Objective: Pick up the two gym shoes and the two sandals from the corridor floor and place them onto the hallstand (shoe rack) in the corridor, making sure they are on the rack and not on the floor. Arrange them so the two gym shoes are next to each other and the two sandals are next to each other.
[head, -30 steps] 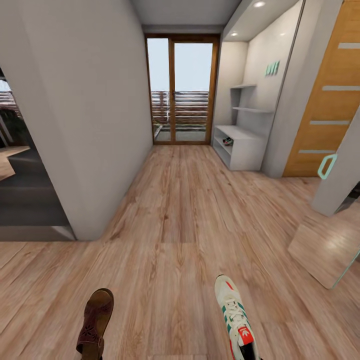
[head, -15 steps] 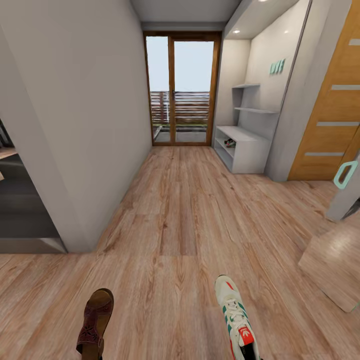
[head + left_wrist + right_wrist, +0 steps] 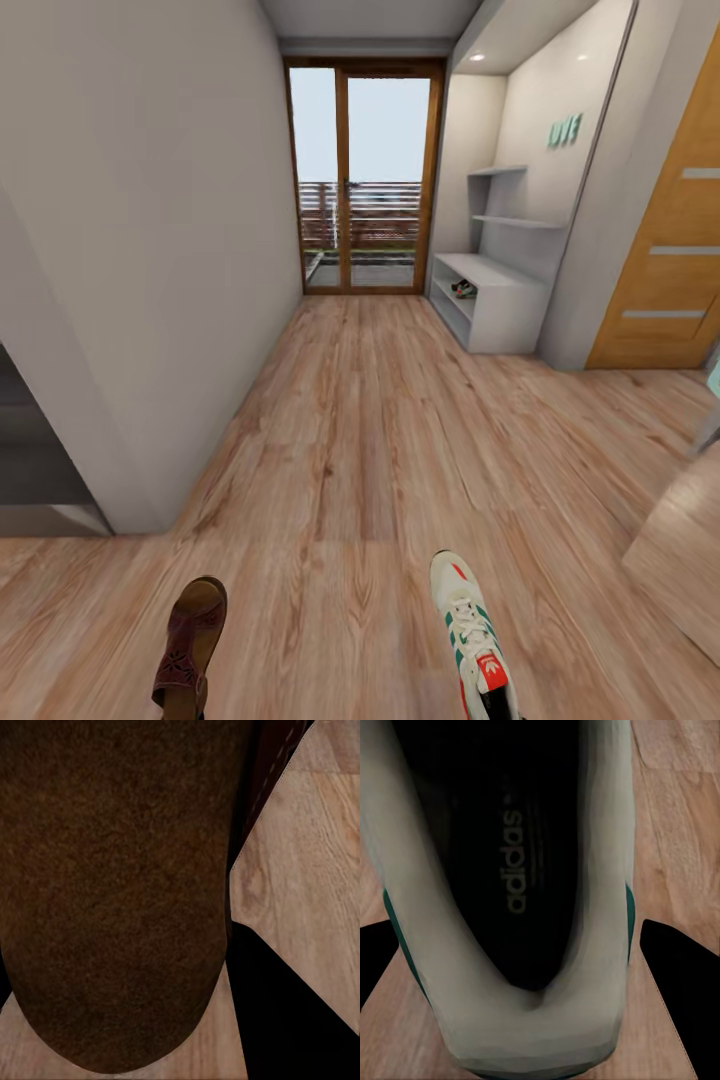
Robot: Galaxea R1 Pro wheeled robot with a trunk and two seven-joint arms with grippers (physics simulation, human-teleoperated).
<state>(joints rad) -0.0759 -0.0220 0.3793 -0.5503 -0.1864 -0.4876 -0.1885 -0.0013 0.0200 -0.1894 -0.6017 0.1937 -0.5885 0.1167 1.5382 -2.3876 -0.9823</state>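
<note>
Light brown wood-plank corridor floor (image 3: 370, 430) runs ahead to a wood-framed glass door (image 3: 365, 180), and the low light-grey hallstand (image 3: 490, 300) sits against the wall just right of that door, grey floating shelves above it. Something small and colourful already lies in its upper slot, too far off to name.

Well short of the hallstand, at the near edge of the head view, a dark brown leather-look sandal (image 3: 190, 645) and an off-white lace-up gym shoe (image 3: 472, 630) with green stripes and a red tongue hang side by side, toes pointing down the corridor. Both seem carried rather than lying on the planks. The left wrist camera looks straight onto the sandal's mottled footbed (image 3: 112, 892); the right one looks into the gym shoe's dark opening (image 3: 510, 870), past its pale heel collar.

Only part of each hand's black fingers is visible, so I cannot tell just how wide either one stands or exactly where it grips.

The sandal looks light, flat and floppy, likely best pinched across the heel. The gym shoe seems light too but stiffer, and its padded heel collar should give a firm hold.
</note>
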